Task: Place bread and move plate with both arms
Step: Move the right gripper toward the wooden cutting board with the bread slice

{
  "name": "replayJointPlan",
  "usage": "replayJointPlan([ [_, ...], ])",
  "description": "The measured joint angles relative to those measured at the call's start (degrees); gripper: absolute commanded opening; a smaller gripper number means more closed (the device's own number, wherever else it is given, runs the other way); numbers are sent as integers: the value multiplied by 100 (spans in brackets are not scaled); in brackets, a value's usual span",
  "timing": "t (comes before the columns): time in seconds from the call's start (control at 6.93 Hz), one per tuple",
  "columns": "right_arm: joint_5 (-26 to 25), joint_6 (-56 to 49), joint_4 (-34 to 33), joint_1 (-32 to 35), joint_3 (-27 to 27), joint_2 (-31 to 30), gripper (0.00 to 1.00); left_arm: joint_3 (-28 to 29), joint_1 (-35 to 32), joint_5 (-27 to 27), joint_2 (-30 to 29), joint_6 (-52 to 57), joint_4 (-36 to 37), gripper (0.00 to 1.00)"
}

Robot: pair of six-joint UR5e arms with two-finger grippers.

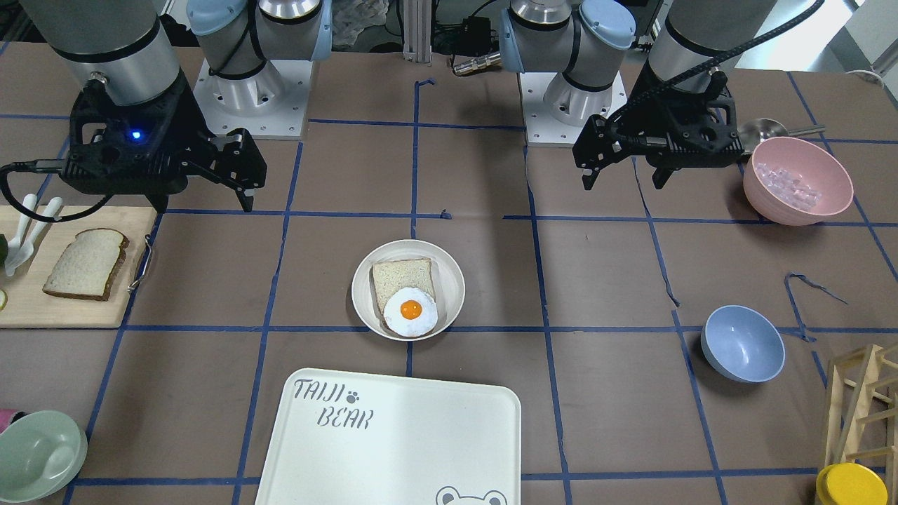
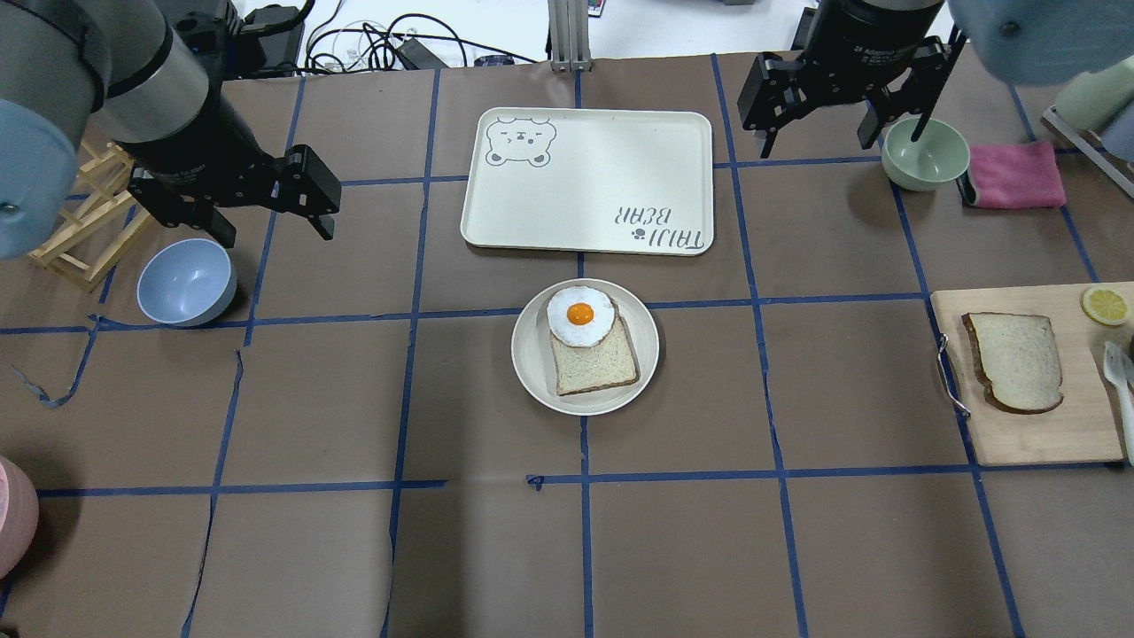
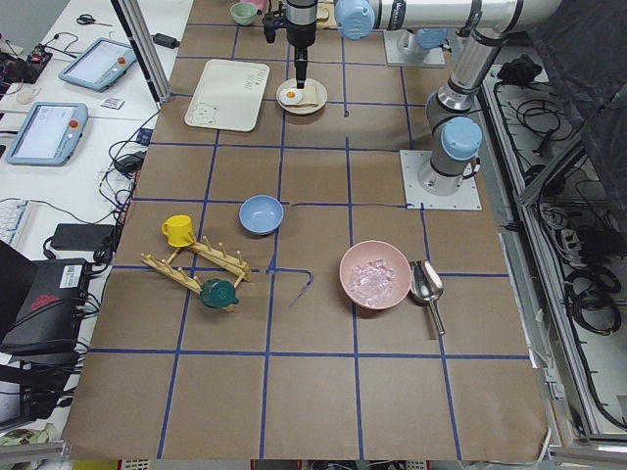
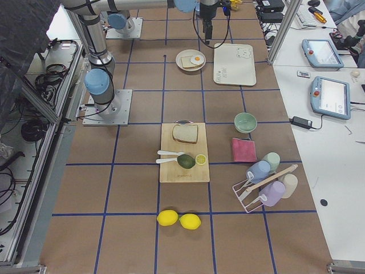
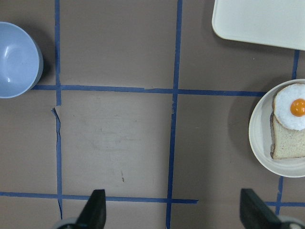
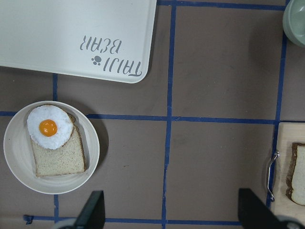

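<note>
The bread (image 2: 1014, 361), a dark-crusted slice with a rounded top, lies on a wooden board (image 2: 1028, 430) at the table's right; it also shows in the front view (image 1: 85, 264) and at the edge of the right wrist view (image 6: 298, 174). The plate (image 2: 532, 354) sits mid-table and holds a squarer slice (image 2: 594, 363) with a fried egg (image 2: 579, 315) on it. My left gripper (image 2: 277, 235) is open and empty, high over the table left of the plate. My right gripper (image 2: 817, 146) is open and empty, high by the tray's right end.
The "TAIJI BEAR" tray (image 2: 602, 177) lies just beyond the plate. A blue bowl (image 2: 186, 282) and a wooden rack (image 2: 84, 221) are by the left gripper. A green bowl (image 2: 926, 152) and a pink cloth (image 2: 1014, 175) are by the right gripper. A pink bowl (image 1: 798, 179) stands near the left base.
</note>
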Motion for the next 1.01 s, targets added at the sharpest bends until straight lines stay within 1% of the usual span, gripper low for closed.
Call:
replayJointPlan([
  [0.58,-20,35,6,-38,92,-28,100,-54,7,64,26,-7,-16,100],
  [1.01,-33,8,-126,-96,23,-77,100,-57,17,75,32,-1,-25,100],
])
